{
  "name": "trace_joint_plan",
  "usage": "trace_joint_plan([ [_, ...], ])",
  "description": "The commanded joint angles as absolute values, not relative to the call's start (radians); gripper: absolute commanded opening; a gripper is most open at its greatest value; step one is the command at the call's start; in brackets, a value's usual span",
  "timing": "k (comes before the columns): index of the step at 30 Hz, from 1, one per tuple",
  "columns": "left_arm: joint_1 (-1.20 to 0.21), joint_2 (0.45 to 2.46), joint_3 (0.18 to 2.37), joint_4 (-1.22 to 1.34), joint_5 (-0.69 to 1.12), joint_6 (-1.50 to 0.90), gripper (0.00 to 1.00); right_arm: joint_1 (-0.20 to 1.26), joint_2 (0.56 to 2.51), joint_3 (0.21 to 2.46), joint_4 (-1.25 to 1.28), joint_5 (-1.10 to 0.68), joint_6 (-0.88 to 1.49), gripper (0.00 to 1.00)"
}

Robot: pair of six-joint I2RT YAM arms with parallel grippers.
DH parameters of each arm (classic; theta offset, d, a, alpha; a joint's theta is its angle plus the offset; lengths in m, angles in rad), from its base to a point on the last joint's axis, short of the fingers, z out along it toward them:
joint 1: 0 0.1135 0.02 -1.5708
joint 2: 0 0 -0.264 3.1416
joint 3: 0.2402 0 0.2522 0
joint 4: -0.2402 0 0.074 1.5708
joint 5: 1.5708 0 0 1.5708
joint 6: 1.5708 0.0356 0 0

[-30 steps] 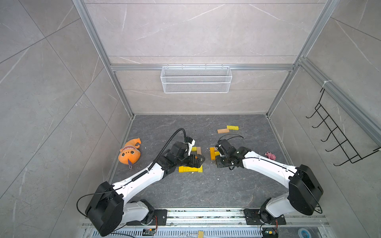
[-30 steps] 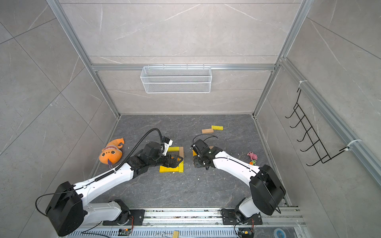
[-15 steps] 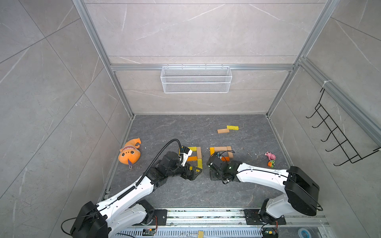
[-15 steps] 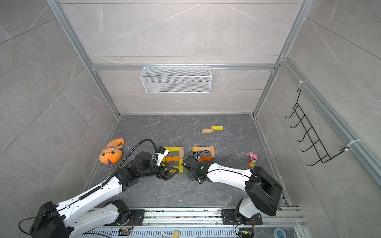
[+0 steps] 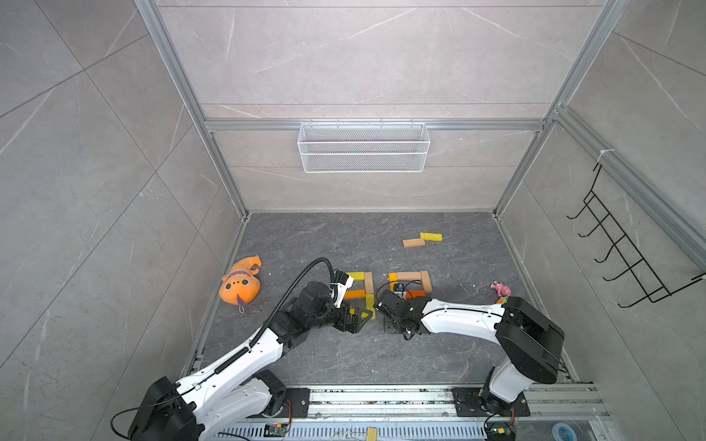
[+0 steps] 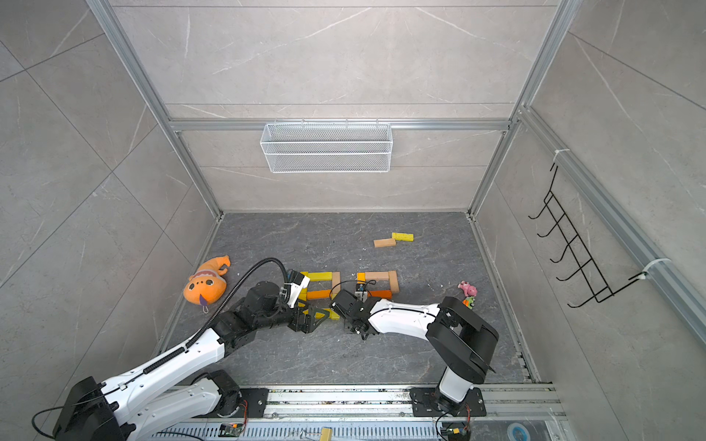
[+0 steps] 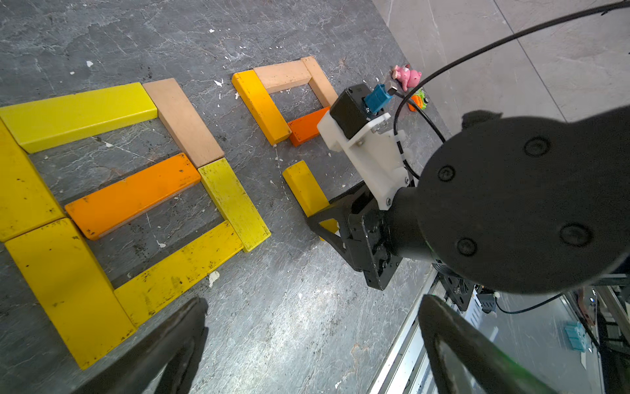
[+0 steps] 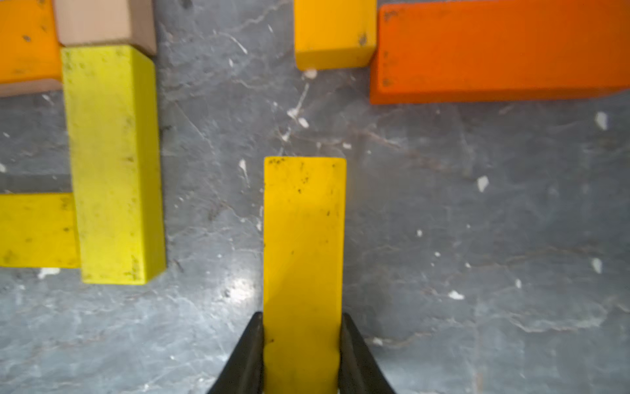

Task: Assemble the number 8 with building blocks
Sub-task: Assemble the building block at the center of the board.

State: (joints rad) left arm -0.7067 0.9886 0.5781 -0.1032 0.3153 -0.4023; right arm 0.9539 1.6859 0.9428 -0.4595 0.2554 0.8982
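Right gripper (image 8: pixel 301 320) clamped yellow block (image 8: pixel 303 238); left gripper (image 7: pixel 310 307) wide, empty. Risk: push toward 12 o'clock could shove amber block (image 8: pixel 335 34) askew.

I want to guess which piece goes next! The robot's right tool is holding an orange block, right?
Not quite. The right tool is holding a yellow block, not an orange one. The right wrist view shows it pinched in the tool.
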Motion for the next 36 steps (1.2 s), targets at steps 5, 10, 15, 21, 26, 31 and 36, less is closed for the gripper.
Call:
trace_joint_plan([
  [5, -0.706, 0.979, 0.582, -0.079, 0.313, -0.43, 0.99, 0.918, 1.727, 0.992, -0.503, 0.245, 0.872, 0.23],
  [10, -0.706, 1.001, 0.593, -0.081, 0.314, -0.429, 0.99, 0.884, 1.729, 0.991, -0.513, 0.206, 0.838, 0.23],
  [15, -0.706, 1.011, 0.588, -0.059, 0.319, -0.437, 0.99, 0.863, 1.745, 1.024, -0.541, 0.173, 0.797, 0.24],
  [21, -0.706, 1.008, 0.591, -0.072, 0.321, -0.433, 0.99, 0.848, 1.765, 1.051, -0.567, 0.154, 0.787, 0.24],
  [26, -0.706, 0.993, 0.587, -0.078, 0.32, -0.433, 0.99, 0.845, 1.768, 1.043, -0.563, 0.152, 0.794, 0.24],
  [31, -0.707, 0.991, 0.586, -0.076, 0.319, -0.435, 0.99, 0.835, 1.77, 1.045, -0.564, 0.147, 0.795, 0.24],
  [36, -0.706, 0.991, 0.585, -0.071, 0.321, -0.438, 0.99, 0.822, 1.773, 1.039, -0.563, 0.141, 0.789, 0.24],
])
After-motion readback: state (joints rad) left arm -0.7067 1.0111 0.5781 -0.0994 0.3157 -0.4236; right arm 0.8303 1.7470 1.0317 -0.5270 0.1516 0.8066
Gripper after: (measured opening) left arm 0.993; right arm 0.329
